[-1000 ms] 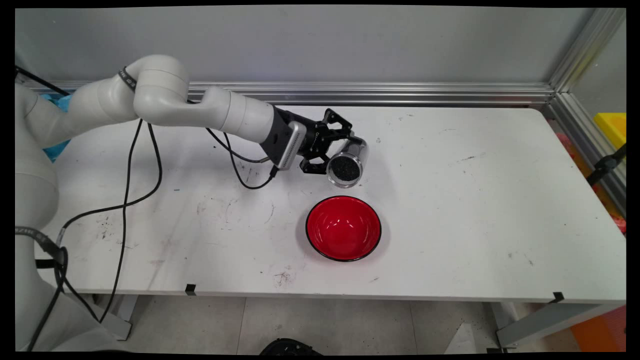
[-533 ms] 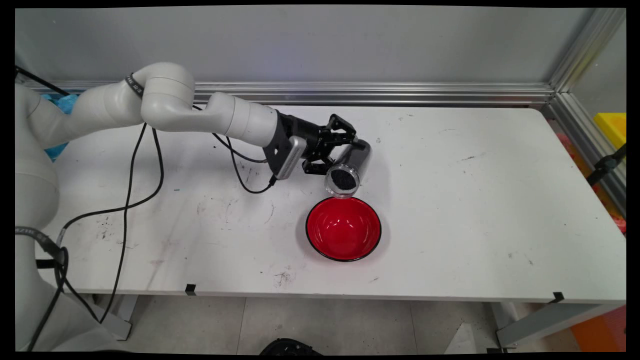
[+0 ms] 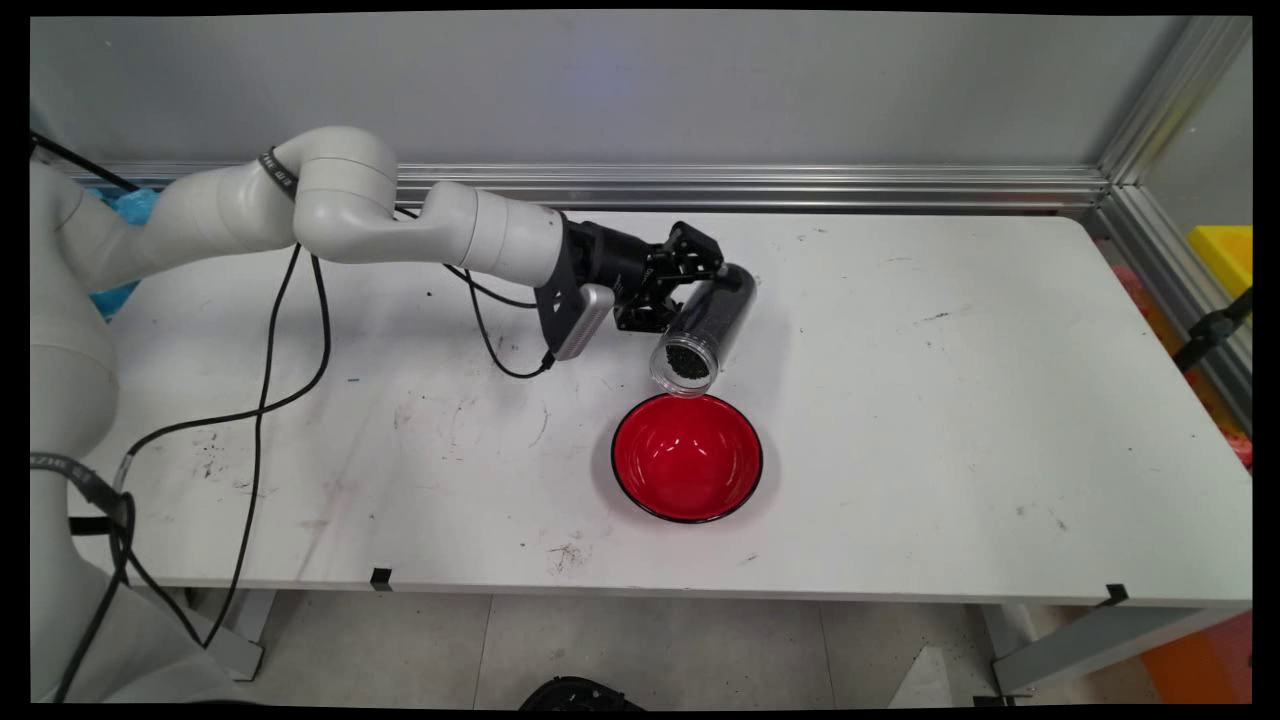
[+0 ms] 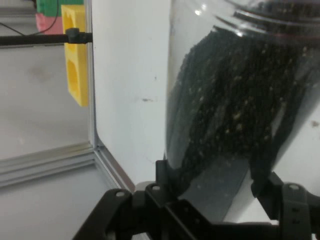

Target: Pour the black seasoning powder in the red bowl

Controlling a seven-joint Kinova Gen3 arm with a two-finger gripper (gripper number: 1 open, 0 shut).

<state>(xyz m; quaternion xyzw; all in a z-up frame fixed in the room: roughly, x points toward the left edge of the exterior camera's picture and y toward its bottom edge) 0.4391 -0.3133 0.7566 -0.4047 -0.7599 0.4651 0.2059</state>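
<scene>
- Above the desk (image 3: 950, 400), toward its far middle, the gripper (image 3: 700, 285) has its fingers (image 4: 165, 175) clamped on a clear jar (image 3: 705, 325) filled with dark granules.
- Held clear of the desk, the jar is tilted with its open mouth pointing somewhat up and toward the near side, and the granules reach up to the mouth.
- Just below the jar's mouth in the main view, a red bowl (image 3: 688, 457) with a black rim stands on the desk; its inside looks bare and glossy, and the mouth hangs at the bowl's far rim.
- Nothing lies between the jar and the bowl; the desk around them carries only scuffs and dark specks.
- Black cables (image 3: 290, 370) hang from the arm and loop down over the desk's left part, well apart from the bowl.
- An aluminium rail (image 3: 750, 185) runs along the wall behind the desk.
- The hand view shows what the main view does not: both fingers pressed on the jar's sides (image 4: 235, 110), the granules piled against the clear wall, and a yellow block (image 4: 75, 60) beyond the desk's edge.
- The bowl shows only in the main view.
</scene>
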